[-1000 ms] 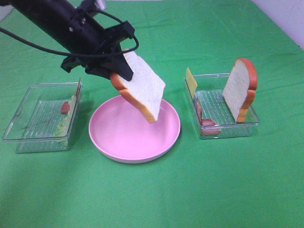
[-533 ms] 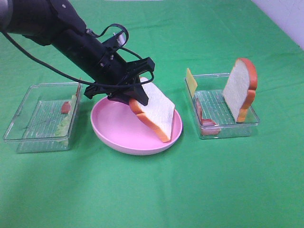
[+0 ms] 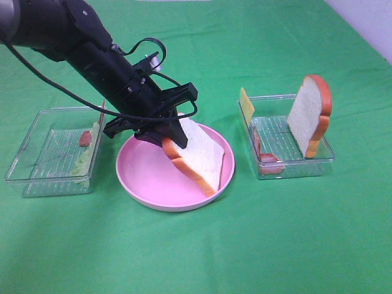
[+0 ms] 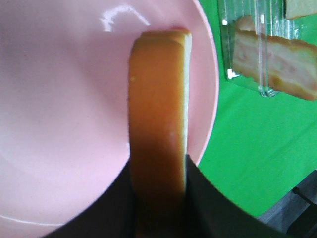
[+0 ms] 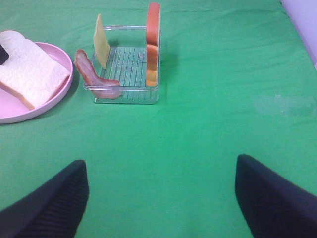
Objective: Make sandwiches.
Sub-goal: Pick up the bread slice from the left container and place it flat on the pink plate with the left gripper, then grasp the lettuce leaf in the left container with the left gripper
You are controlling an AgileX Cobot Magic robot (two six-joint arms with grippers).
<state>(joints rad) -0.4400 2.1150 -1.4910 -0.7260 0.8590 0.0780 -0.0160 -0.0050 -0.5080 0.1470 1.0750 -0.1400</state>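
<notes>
1. We see a white bread slice (image 3: 197, 154) with orange-brown crust, tilted, at the centre of the overhead frame; its lower end sits inside the pink plate (image 3: 142, 191), seemingly touching the plate near its right rim.
2. We find the left gripper (image 3: 173, 133) clamped narrowly on the slice's upper crust edge, one finger on each face.
3. To the right of the plate, we note the right-hand tray (image 3: 294, 171), which holds a second bread slice (image 3: 310, 116) standing upright, a cheese slice (image 3: 246, 105) on edge at its back left corner, and bacon strips (image 3: 267, 157) against its left wall.
4. At the frame's left, we see the left-hand tray (image 3: 37, 153) with lettuce (image 3: 82, 160) and a bacon piece (image 3: 84, 138).
5. We see the right gripper (image 5: 161, 166) spread wide and holding nothing, above the green cloth (image 5: 198, 129).
</notes>
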